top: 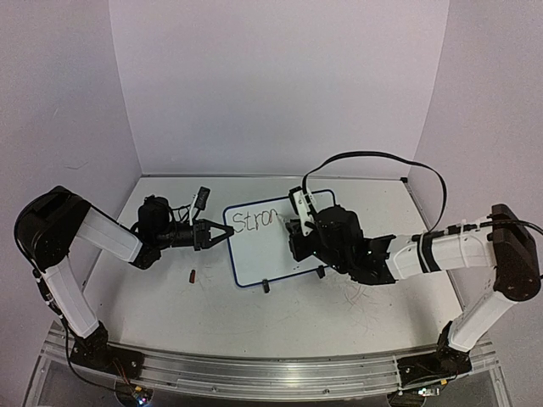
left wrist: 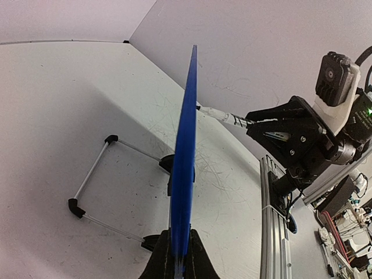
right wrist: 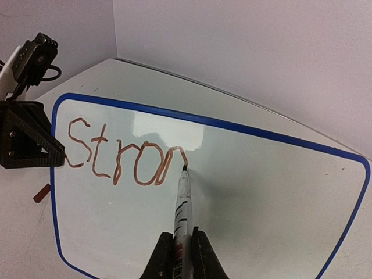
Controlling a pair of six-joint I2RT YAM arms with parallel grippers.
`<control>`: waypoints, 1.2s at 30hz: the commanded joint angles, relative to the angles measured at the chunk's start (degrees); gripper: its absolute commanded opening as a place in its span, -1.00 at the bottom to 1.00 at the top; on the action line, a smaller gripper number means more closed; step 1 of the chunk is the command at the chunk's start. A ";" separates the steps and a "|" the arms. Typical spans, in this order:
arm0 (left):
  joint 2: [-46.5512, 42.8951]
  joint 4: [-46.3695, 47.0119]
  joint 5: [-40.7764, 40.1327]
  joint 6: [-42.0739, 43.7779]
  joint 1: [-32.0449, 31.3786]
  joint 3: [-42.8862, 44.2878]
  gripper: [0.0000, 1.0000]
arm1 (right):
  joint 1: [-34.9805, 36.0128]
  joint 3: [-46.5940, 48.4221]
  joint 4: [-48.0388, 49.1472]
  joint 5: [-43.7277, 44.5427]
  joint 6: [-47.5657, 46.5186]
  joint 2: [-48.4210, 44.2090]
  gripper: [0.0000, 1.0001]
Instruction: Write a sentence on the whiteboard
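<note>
High rear view overlooks everything; both wrist views closely share the whiteboard (right wrist: 261, 197).

So the left arm (top: 102, 233) and right arm (top: 441, 250) are white tubes with chunky black joints. The left tool (top: 225, 231) and right tool (right wrist: 178, 250) are both black, with a black cable (top: 382, 157) curving off the right arm.

Whiteboard (top: 265, 254) between left claw (top: 222, 232) and right claw (top: 294, 225); marker (right wrist: 182, 197) touches it.

Whiteboard (top: 263, 254) mid-table; left pincer (top: 222, 232) clamps edge, right pincer (right wrist: 177, 251) holds marker (right wrist: 182, 200) at face; near table (top: 297, 331) free.
</note>
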 commanded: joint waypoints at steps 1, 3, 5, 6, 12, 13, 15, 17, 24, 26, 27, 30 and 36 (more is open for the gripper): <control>-1.87 -0.26 0.95 0.91 -0.16 -0.07 -1.00 | -0.42 -1.29 -2.66 -0.82 1.56 -0.86 -1.00; -1.95 -0.29 0.91 0.91 -0.14 -0.08 -1.00 | -0.38 -1.45 -3.03 -1.01 1.87 -0.86 -1.00; -1.98 -0.30 0.83 0.96 -0.14 -0.14 -1.00 | -0.34 -1.56 -3.44 -1.17 2.14 -0.86 -1.00; -2.04 -0.30 0.82 0.98 -0.14 -0.15 -1.00 | -0.35 -1.71 -3.60 -1.19 2.19 -0.93 -1.00; -2.03 -0.31 0.68 0.97 -0.15 -0.34 -1.00 | -0.15 -1.78 -3.46 -2.27 2.29 -4.12 -1.00; -2.10 -0.32 0.67 0.98 -0.18 -0.40 -1.00 | -0.16 -1.83 -3.35 -2.45 2.42 -5.08 -1.00; -2.22 -0.44 0.55 1.01 -0.16 -0.46 -1.00 | -0.20 -2.37 -2.91 -2.80 2.28 -6.85 -1.00; -2.32 -0.53 0.53 1.08 -0.15 -0.50 -1.00 | -0.40 -3.53 -1.88 -3.13 2.24 -8.94 -1.00; -2.14 -0.79 0.52 1.43 -0.16 -0.44 -1.00 | -2.93 -2.37 0.30 -3.65 0.51 -6.83 -1.00; -2.23 -0.77 0.44 1.41 -0.14 -0.52 -1.00 | -2.97 -2.14 1.37 -3.52 0.23 -6.82 -1.00; -2.37 -0.83 0.35 1.41 -0.15 -0.57 -1.00 | -2.96 -1.89 1.56 -3.20 0.01 -6.73 -1.00; -2.39 -0.85 0.29 1.49 -0.14 -0.60 -1.00 | -2.92 -1.16 1.61 -2.66 -0.52 -5.99 -1.00; -2.35 -0.93 0.42 1.49 -0.19 -0.32 -1.00 | -2.92 -0.85 2.12 -3.21 -0.22 -4.85 -1.00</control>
